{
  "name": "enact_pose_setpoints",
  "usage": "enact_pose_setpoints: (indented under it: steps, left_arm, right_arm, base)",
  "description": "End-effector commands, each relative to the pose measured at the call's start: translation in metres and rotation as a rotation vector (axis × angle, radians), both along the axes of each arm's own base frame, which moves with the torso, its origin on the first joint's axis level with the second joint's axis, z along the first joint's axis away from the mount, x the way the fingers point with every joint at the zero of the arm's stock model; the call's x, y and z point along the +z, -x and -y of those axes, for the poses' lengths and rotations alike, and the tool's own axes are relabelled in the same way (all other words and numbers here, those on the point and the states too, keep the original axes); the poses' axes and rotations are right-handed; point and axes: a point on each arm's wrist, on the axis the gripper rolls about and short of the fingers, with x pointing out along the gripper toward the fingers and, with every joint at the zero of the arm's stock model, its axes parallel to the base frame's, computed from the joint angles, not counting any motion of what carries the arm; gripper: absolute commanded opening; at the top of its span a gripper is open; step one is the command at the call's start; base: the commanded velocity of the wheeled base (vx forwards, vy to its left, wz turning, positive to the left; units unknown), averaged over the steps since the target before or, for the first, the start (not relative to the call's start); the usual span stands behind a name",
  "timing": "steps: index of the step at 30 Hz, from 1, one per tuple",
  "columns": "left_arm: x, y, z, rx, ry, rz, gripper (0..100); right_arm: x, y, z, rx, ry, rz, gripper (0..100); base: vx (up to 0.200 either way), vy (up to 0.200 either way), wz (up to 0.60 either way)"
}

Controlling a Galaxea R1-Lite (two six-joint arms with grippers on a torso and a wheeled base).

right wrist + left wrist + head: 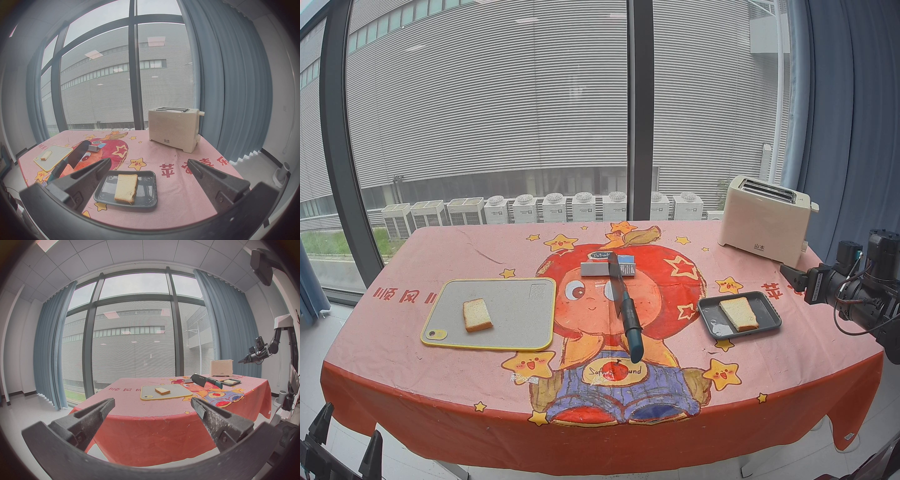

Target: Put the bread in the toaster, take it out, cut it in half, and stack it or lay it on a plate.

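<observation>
Bread (pixel 739 313) lies on the dark tray (pixel 767 307) at the head view's right centre, toaster (pixel 765 219) above it; we judge the right gripper (pixel 148 164), jaws wide and empty, should pinch the slice's edges squarely; left gripper (pixel 152 402) likewise gapes, holding nothing.

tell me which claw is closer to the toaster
Right. The right claw hangs off the table's right edge, just in front of the toaster. The left claw sits low by the table's near left corner, far from it.
</observation>
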Motion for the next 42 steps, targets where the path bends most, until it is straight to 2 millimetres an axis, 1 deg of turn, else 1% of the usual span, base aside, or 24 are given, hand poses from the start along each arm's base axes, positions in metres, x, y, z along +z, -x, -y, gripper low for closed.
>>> enact_pose_setpoints:
  steps: [1, 4, 8, 13, 18, 21, 26, 31, 35, 42]
  left_arm:
    - [-0.005, 0.0, 0.0, -0.002, 0.0, 0.0, 100]
    - [-0.005, 0.0, 0.0, -0.002, 0.0, 0.0, 100]
    - [-0.005, 0.0, 0.0, -0.002, 0.0, 0.0, 100]
    - [-0.005, 0.0, 0.0, -0.002, 0.0, 0.0, 100]
    - [-0.005, 0.0, 0.0, -0.002, 0.0, 0.0, 100]
    - [-0.005, 0.0, 0.0, -0.002, 0.0, 0.0, 100]
    - [-0.005, 0.0, 0.0, -0.002, 0.0, 0.0, 100]
    - [-0.005, 0.0, 0.0, -0.002, 0.0, 0.0, 100]
    - [-0.005, 0.0, 0.0, -0.002, 0.0, 0.0, 100]
    - [-0.005, 0.0, 0.0, -0.002, 0.0, 0.001, 100]
  right_arm:
    - [-0.001, 0.003, 0.0, 0.002, -0.005, 0.019, 100]
    - [0.0, 0.004, 0.001, -0.002, -0.007, 0.055, 100]
    - [-0.003, 0.01, 0.002, -0.006, -0.01, 0.093, 100]
    - [-0.002, 0.017, 0.01, -0.033, -0.014, 0.158, 100]
    - [-0.004, 0.023, 0.013, -0.045, -0.012, 0.159, 100]
    - [-0.002, 0.033, 0.014, -0.049, -0.014, 0.172, 100]
    - [0.003, 0.043, 0.015, -0.048, -0.015, 0.194, 100]
    - [0.001, 0.052, 0.015, -0.046, -0.013, 0.193, 100]
    - [0.007, 0.062, 0.016, -0.049, -0.019, 0.225, 100]
    - [0.004, 0.072, 0.017, -0.047, -0.005, 0.219, 100]
  base:
    - [0.0, 0.0, 0.0]
    - [0.0, 0.0, 0.0]
    - [0.0, 0.0, 0.0]
    - [0.0, 0.0, 0.0]
    - [0.0, 0.0, 0.0]
    - [0.0, 0.0, 0.0]
    - [0.0, 0.0, 0.0]
    - [0.0, 0.0, 0.0]
    - [0.0, 0.0, 0.0]
    - [0.0, 0.0, 0.0]
